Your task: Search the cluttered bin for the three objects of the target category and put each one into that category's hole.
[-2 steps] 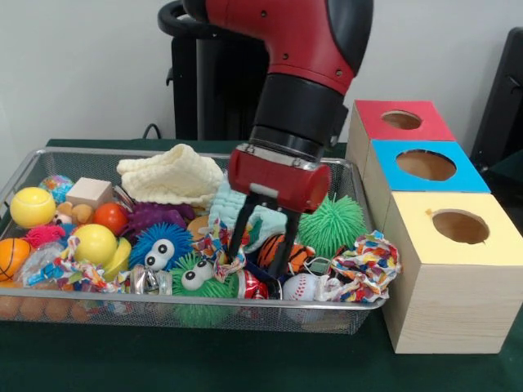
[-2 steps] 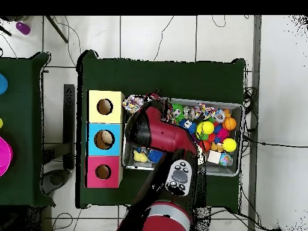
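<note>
My gripper (image 1: 258, 263) reaches down into the wire mesh bin (image 1: 188, 300), right of its middle. Its two black fingers (image 1: 243, 229) stand spread and open, tips among the toys. An orange-and-black striped toy lies at the right finger and a multicoloured rope toy (image 1: 214, 245) at the left; neither is gripped. Near the tips lie a baseball (image 1: 300, 287), a green fuzzy toy with eyes (image 1: 196, 282) and a green spiky ball (image 1: 331, 224). In the overhead view the red arm (image 2: 159, 129) hides the gripper.
Three wooden boxes with round holes stand beside the bin: red (image 1: 400, 121), blue (image 1: 425, 166), yellow (image 1: 458, 227). The bin also holds yellow balls (image 1: 33, 207), a blue fuzzy toy (image 1: 159, 245), a cream cloth (image 1: 173, 173), a wooden block (image 1: 88, 192) and another rope toy (image 1: 368, 265).
</note>
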